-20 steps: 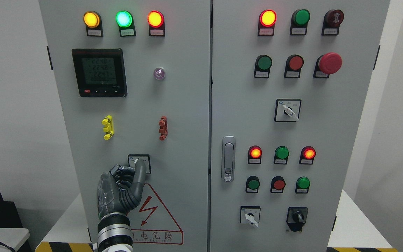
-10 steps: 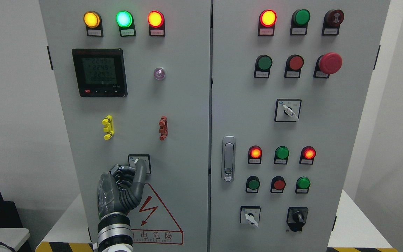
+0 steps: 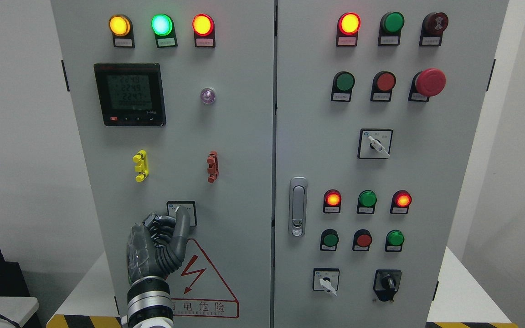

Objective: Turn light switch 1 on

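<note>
**Grey fingers on the little rotary switch, low on the left door**

Grey was pretty much everything from where I stood: a tall grey steel cabinet (image 3: 226,136) with two doors, and the robot's grey-and-black left hand (image 3: 155,246) up against the left one. The arm came in from the bottom left. Most fingers were curled into the palm, with one longer finger (image 3: 182,223) poking up and resting on the small white-handled rotary switch in its black square frame (image 3: 181,212), just above the red triangular lightning-bolt warning sticker (image 3: 201,280). Whether it was actually pinching the handle or only touching it, I couldn't tell. No right hand anywhere in sight.

My read: contact made, turn not done yet. Next it would need a firm purchase on that tiny handle and a clean twist without slipping off.

Writing-wise, the black digital meter (image 3: 129,94) showed three rows of green digits, too fuzzy to trust. The sticker read "电危险" with smaller text beneath. Lamp labels were unreadable.
</note>
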Motion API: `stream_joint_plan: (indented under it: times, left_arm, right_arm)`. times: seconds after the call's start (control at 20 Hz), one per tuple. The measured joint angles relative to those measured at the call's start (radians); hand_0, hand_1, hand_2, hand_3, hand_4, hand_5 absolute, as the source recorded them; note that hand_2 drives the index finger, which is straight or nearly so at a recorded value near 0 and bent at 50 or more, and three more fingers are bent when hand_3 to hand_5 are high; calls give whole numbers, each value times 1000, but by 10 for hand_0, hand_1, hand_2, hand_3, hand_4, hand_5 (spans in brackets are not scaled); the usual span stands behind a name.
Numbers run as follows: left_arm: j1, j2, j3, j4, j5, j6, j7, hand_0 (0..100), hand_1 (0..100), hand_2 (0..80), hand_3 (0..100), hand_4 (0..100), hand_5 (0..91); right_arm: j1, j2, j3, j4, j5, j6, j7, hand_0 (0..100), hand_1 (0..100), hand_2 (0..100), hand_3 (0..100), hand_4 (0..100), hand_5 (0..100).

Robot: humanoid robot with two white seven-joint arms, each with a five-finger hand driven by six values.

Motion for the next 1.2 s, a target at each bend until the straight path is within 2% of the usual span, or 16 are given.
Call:
stream_joint_plan:
  times: [0.55, 0.95, 1.2]
  left_arm:
    - [0, 0, -1, 0, 0, -1, -3, 460, 388, 530, 768, 834, 779]
    - [0, 0, -3, 0, 0, -1, -4, 536, 406, 513, 771, 834, 781]
    - [0, 0, -4, 0, 1, -1, -5, 581, 381, 510, 778, 840, 781]
  right_arm:
    - [0, 0, 0, 0, 0, 0, 0, 120, 389, 0, 0, 0, 0]
    - [0, 0, 0, 0, 0, 0, 0, 120, 389, 0, 0, 0, 0]
    - [0, 0, 0, 0, 0, 0, 0, 120, 389, 0, 0, 0, 0]
